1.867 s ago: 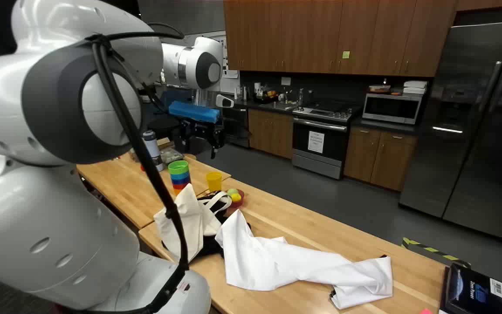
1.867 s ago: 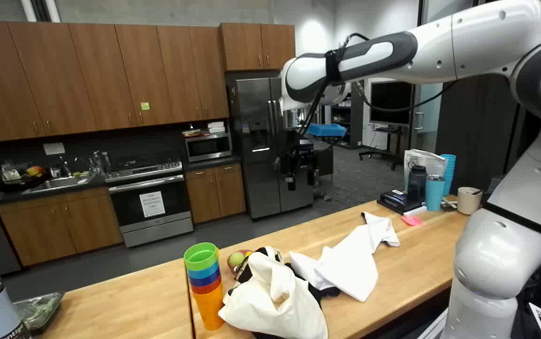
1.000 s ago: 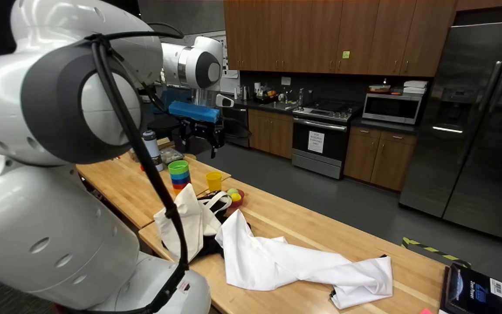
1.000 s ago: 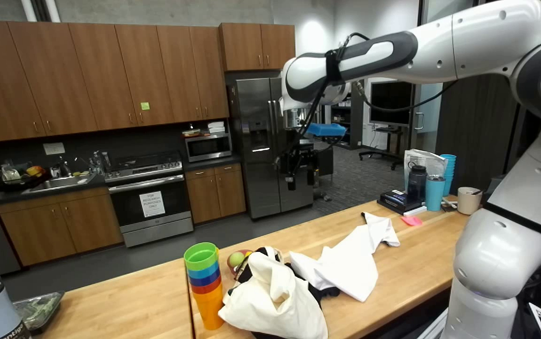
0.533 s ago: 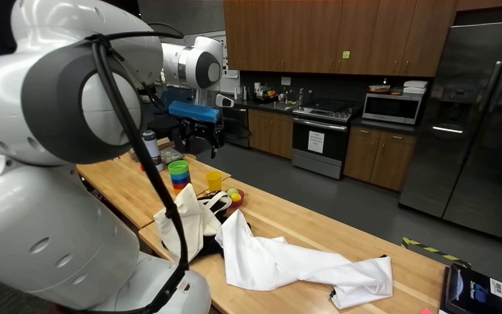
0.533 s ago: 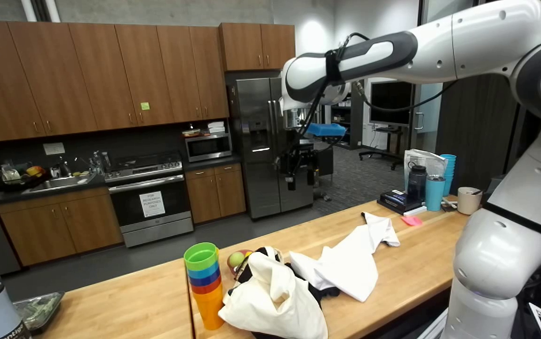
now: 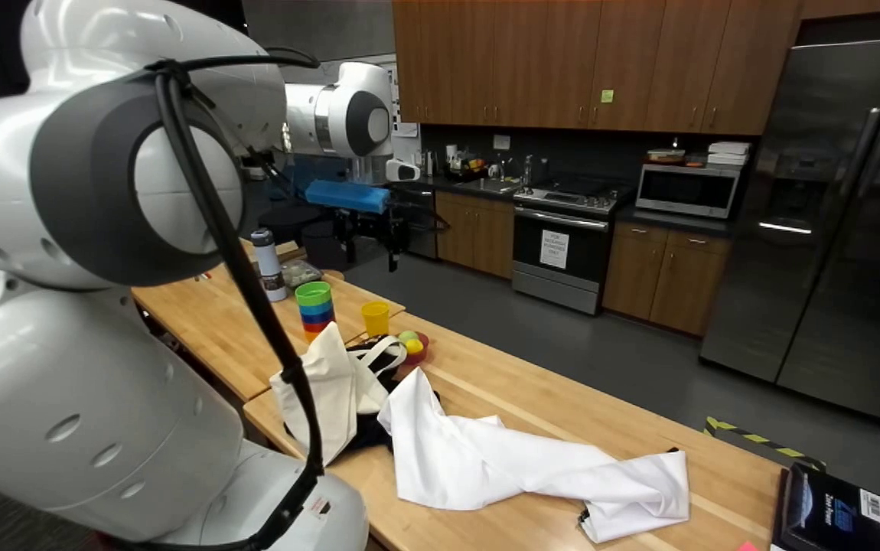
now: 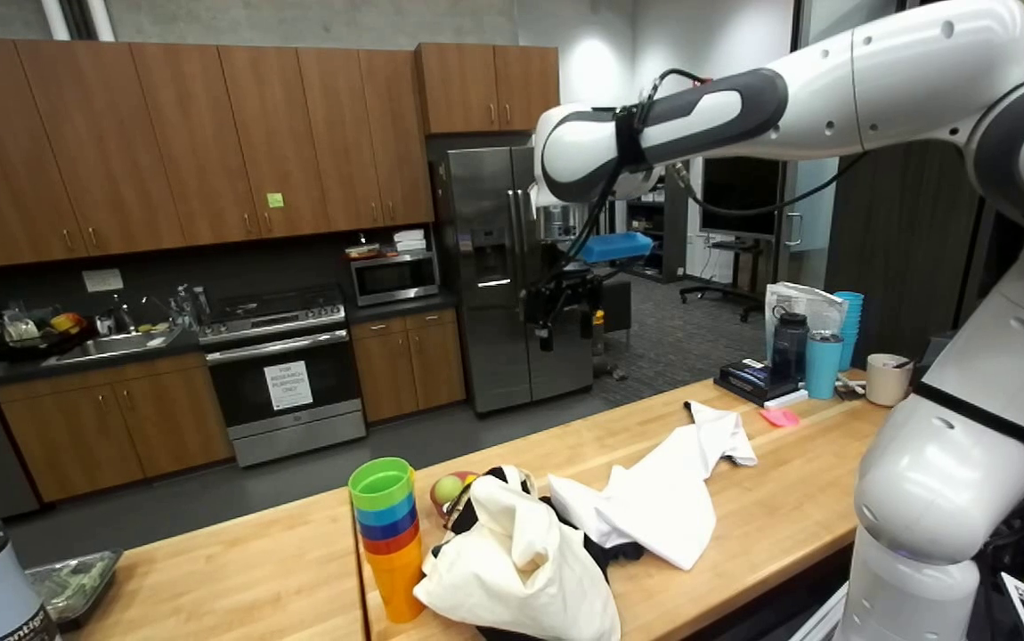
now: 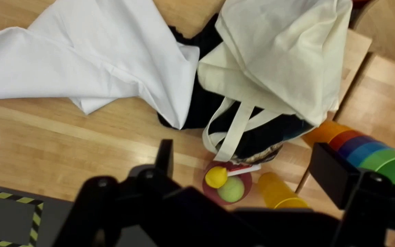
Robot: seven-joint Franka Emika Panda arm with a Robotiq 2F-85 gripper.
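Observation:
My gripper [image 9: 249, 164] stands open high above the table, its black fingers wide apart with nothing between them. Below, in the wrist view, a red bowl [image 9: 247, 181] holds a yellow lemon [image 9: 216, 177], a pale green ball [image 9: 231, 189] and a white-and-red item. Beside the bowl is a yellow cup [image 9: 278, 192]. A cream tote bag [image 9: 286, 58] lies over black cloth [image 9: 204, 103], its straps reaching toward the bowl. White cloth [image 7: 501, 459] lies crumpled alongside in both exterior views. A stack of coloured cups [image 8: 387, 534] stands near the bag, partly behind a finger in the wrist view.
A light blue bottle [image 7: 268, 264] and a clear plastic food box [image 8: 76, 588] are on the adjoining table. At the opposite end are a black box [image 8: 752, 381], a dark bottle [image 8: 789, 349], a blue tumbler [image 8: 824, 365] and a beige mug [image 8: 887, 379].
Over the last half second my gripper has shifted a little to the right and slightly up in an exterior view. The arm has turned slightly with it; the things on the table have not moved.

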